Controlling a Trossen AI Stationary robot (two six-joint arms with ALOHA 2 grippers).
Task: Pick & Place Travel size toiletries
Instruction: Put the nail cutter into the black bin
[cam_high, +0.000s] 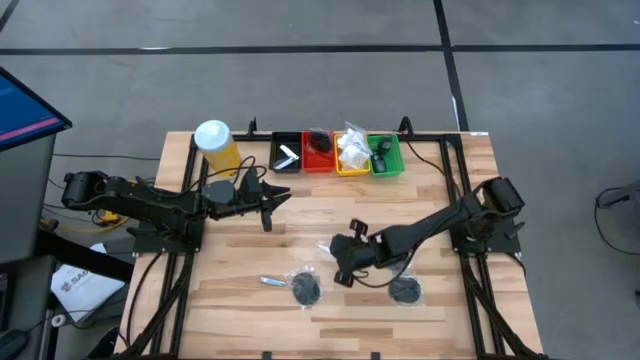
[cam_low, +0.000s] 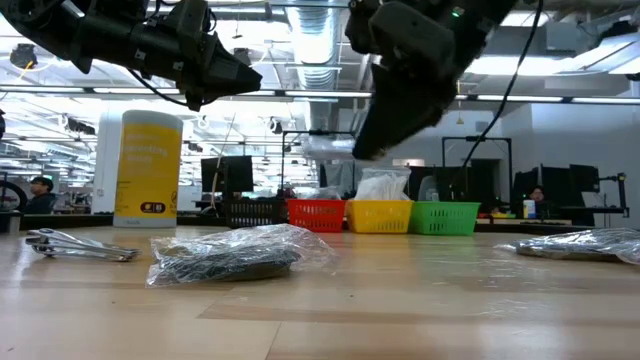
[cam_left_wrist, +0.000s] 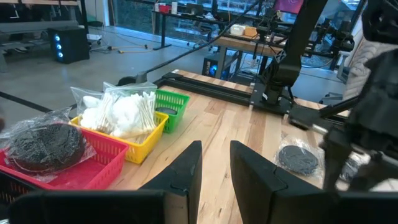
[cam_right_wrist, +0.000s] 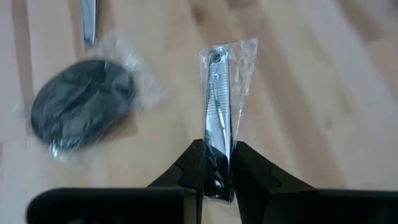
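Note:
My right gripper (cam_right_wrist: 217, 171) is shut on a silver nail clipper in a clear sachet and hangs over the table's near middle (cam_high: 340, 268). Below it a flat black disc (cam_right_wrist: 81, 112) in clear wrap lies on the wood (cam_high: 305, 289), with a second silver nail clipper to its left. Another wrapped disc (cam_high: 405, 291) lies to the right. My left gripper (cam_left_wrist: 216, 165) waits by the yellow canister (cam_high: 216, 146), slightly open with nothing between its fingers (cam_high: 272, 196). My right gripper pinches the silver nail clipper's near end (cam_right_wrist: 217, 163), wrapper and all, between its two fingers. The fingers slant down from the table's right and lie along the clipper. The clipper sticks out ahead of the fingertips, lifted clear of the wood.
A row of small trays stands at the far edge: black (cam_high: 287, 153), red (cam_high: 318, 152) with a wrapped disc, yellow (cam_high: 352, 153) with bags of white cotton swabs and cotton balls, green (cam_high: 386, 156). Bare wood lies between the trays and the loose items.

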